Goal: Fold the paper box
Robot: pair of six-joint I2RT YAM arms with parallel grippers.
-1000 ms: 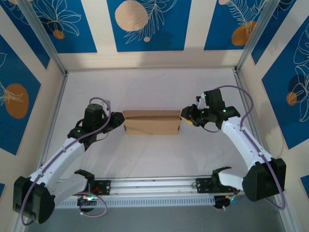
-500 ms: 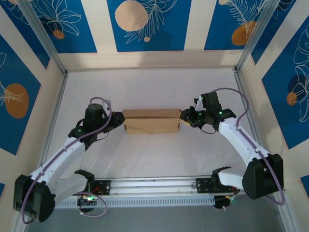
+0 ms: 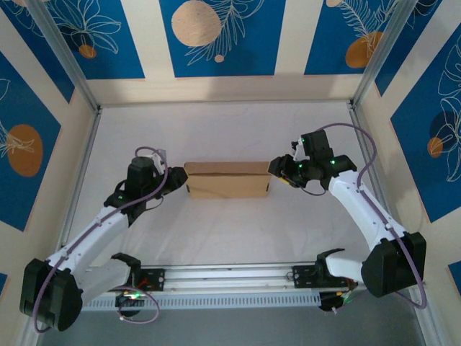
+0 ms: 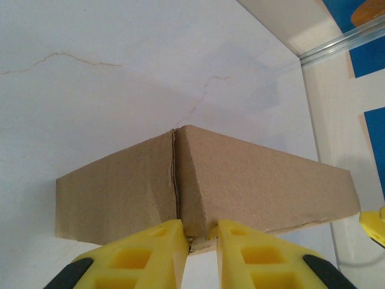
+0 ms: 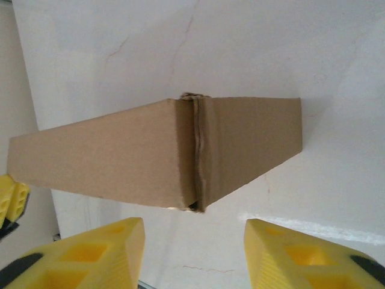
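The paper box [image 3: 227,180] is a plain brown cardboard block, folded shut, lying on the white table between my two arms. My left gripper [image 3: 181,180] meets its left end. In the left wrist view the yellow fingers [image 4: 150,253] pinch the lower corner of the paper box [image 4: 252,180], so my left gripper [image 4: 200,244] is shut on it. My right gripper [image 3: 277,173] stands just off the right end. Seen from the right wrist, the paper box [image 5: 120,153] has its corner seam a little beyond my right gripper [image 5: 194,241], which is open with nothing between its fingers.
A metal rail [image 3: 230,277] runs along the near edge by the arm bases. Aluminium frame posts [image 3: 79,180] and patterned blue walls close in the table on the left, right and back.
The right gripper has opened and drawn slightly back from the box's right end. The left gripper keeps its pinch on the left corner.
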